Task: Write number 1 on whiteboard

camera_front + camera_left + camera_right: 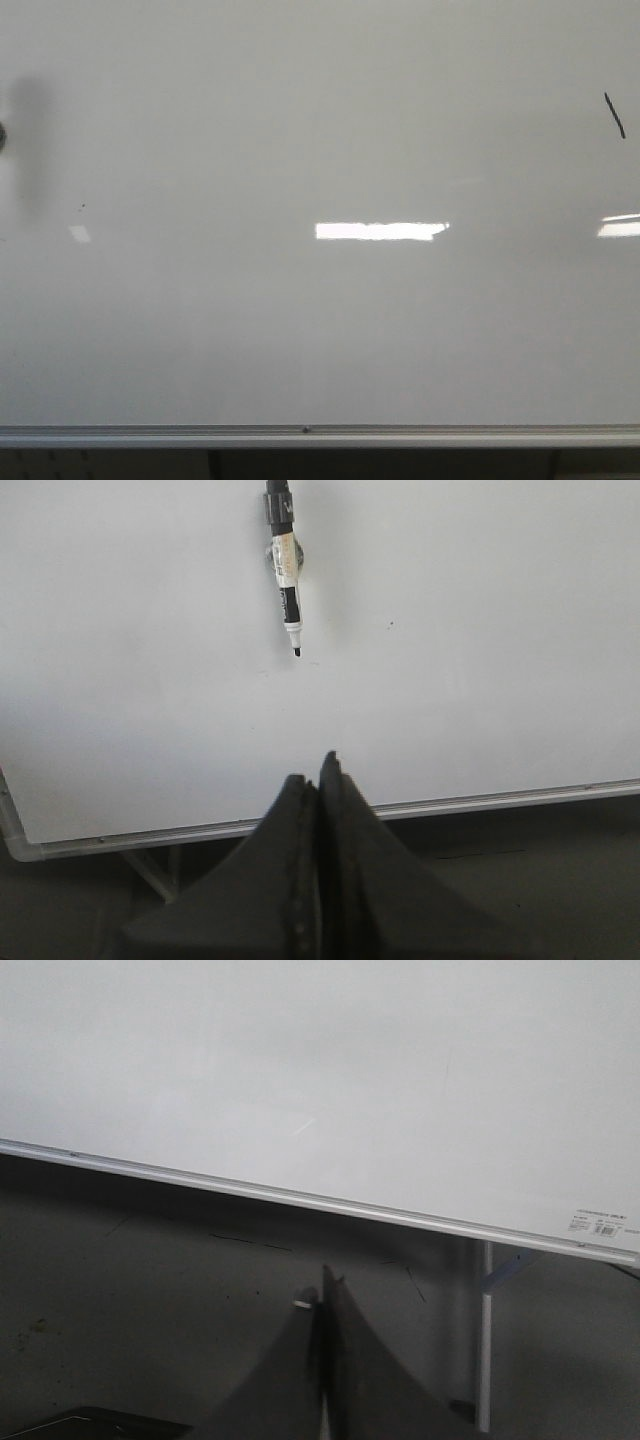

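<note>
The whiteboard (320, 330) fills the front view, with its silver bottom rail (320, 435) below. The number 1 (615, 115) is a short, slanted black stroke at the board's upper right. Neither gripper shows in the front view. In the left wrist view my left gripper (320, 770) is shut and empty, away from the board (480, 700), near its rail. A black-and-white marker (285, 570) hangs against the board, tip down; a round grey mount behind it holds it. In the right wrist view my right gripper (320, 1290) is shut and empty, below the board (320, 1080).
A tiny dark speck (82, 206) marks the board's left part. A dark blurred shape (3, 135) with a shadow sits at the left edge. The board's metal leg (486, 1340) stands on the dark floor. Bright light reflections (380, 231) lie across the board.
</note>
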